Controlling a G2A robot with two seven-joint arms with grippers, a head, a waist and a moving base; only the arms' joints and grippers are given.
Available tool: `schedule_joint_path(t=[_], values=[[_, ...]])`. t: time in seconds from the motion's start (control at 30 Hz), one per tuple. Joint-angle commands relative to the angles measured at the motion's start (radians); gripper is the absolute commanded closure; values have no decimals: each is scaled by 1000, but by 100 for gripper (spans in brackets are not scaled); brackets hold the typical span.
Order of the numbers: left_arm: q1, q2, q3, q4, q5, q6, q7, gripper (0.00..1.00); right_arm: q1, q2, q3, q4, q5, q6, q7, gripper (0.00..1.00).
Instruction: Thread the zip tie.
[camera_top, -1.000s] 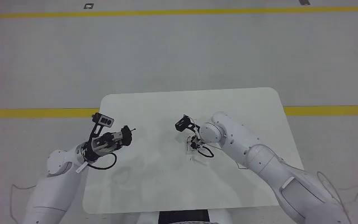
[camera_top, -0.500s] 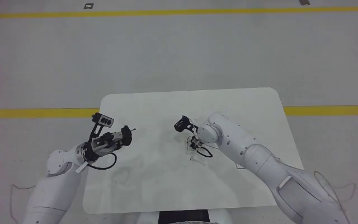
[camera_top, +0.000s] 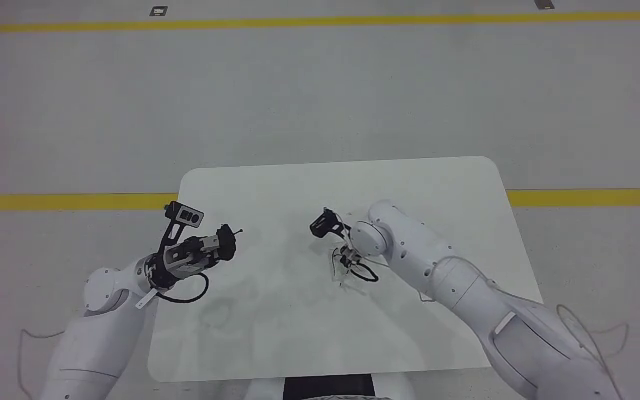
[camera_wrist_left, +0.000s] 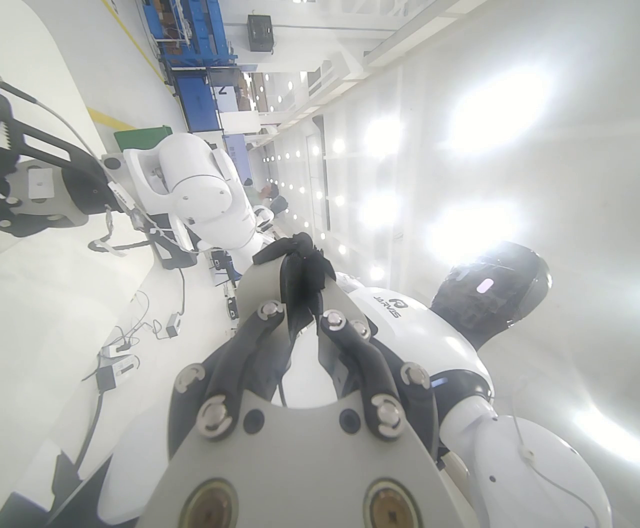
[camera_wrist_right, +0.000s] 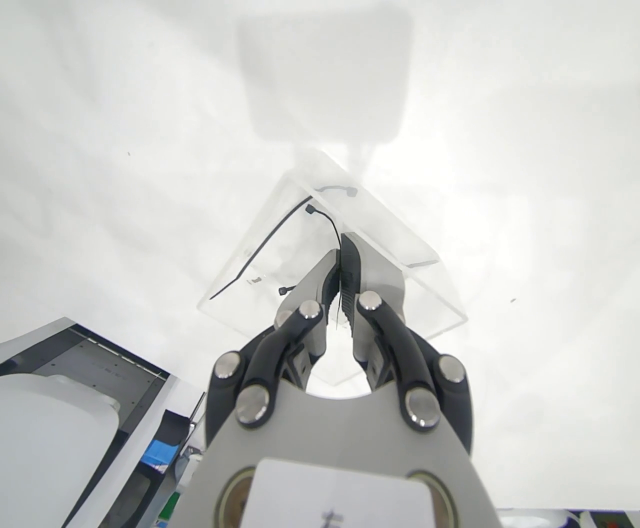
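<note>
Over the last second the right gripper has dipped slightly above the table (camera_top: 430, 190); the left arm has not shifted. At mid-table the right gripper (camera_wrist_right: 342, 272) is pinched tight on the strap of a black zip tie (camera_wrist_right: 327, 220); the tie's head curls free beyond the fingertips, just over a clear tray (camera_wrist_right: 420, 285). Gripping the strap this way probably leaves the head exposed for threading. A second zip tie (camera_wrist_right: 257, 247) lies flat in that tray, apart from the held one. Well to the left, the left gripper (camera_wrist_left: 300, 265) hangs raised off the table with its fingers pressed together; whether anything sits between them I cannot tell. It seems parked there until a tail must be fed; threading looks not yet begun.
</note>
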Motion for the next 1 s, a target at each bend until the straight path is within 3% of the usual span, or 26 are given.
schedule_joint_path(t=[0.0,0.2,0.43,0.77,0.97], values=[[0,0,0,0,0,0,0,100,3,-2,2,-3,-1,2,6,100],[0,0,0,0,0,0,0,100,8,1,26,-41,-1,4,37,100],[0,0,0,0,0,0,0,100,-11,24,87,-116,30,-31,85,100],[0,0,0,0,0,0,0,100,-119,91,315,-265,176,-74,5,100],[0,0,0,0,0,0,0,100,-238,127,485,-357,335,-90,-130,100]])
